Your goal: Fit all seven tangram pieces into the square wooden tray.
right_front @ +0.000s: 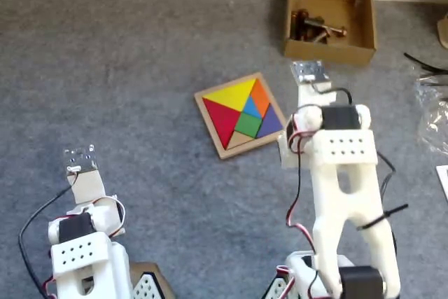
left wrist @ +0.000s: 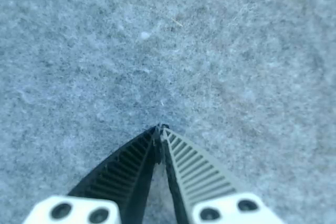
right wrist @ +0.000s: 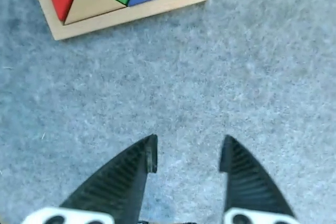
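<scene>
The square wooden tray (right_front: 210,125) lies on grey carpet near the middle, turned like a diamond. Coloured pieces fill it: yellow (right_front: 231,94), orange (right_front: 260,96), red (right_front: 222,120), green (right_front: 247,124), blue (right_front: 269,125) and tan (right_front: 240,140). The right arm (right_front: 339,152) stands just right of the tray. My right gripper (right wrist: 188,156) is open over bare carpet with nothing between its fingers, a short way from the tray's rim (right wrist: 131,17). The left arm (right_front: 80,250) is at the front left, far from the tray. My left gripper (left wrist: 160,128) is shut and empty above carpet.
A cardboard box (right_front: 329,19) with brown items inside stands at the back right, beyond the right arm. Cables and clear plastic (right_front: 434,103) lie at the right edge. Open carpet spreads left of the tray.
</scene>
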You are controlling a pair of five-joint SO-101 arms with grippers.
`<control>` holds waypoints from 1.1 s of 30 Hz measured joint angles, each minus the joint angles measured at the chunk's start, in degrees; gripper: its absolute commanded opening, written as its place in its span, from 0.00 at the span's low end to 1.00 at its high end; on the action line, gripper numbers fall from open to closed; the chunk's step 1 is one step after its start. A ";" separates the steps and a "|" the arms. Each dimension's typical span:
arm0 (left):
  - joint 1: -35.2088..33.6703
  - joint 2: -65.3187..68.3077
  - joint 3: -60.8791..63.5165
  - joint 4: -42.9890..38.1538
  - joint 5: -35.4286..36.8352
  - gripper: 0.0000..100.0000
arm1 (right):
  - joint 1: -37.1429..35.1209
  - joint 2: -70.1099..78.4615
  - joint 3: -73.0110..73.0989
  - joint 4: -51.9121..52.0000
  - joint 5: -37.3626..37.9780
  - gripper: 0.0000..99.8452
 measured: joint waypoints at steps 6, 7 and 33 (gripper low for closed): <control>0.00 0.00 0.00 0.00 0.00 0.00 | 0.00 -6.15 7.82 -3.43 0.00 0.11; 0.00 0.00 0.00 0.00 0.00 0.00 | 0.00 -7.03 9.05 -3.96 0.00 0.11; 0.00 0.00 0.00 0.00 0.00 0.00 | 0.00 -26.73 35.34 -19.78 -4.22 0.01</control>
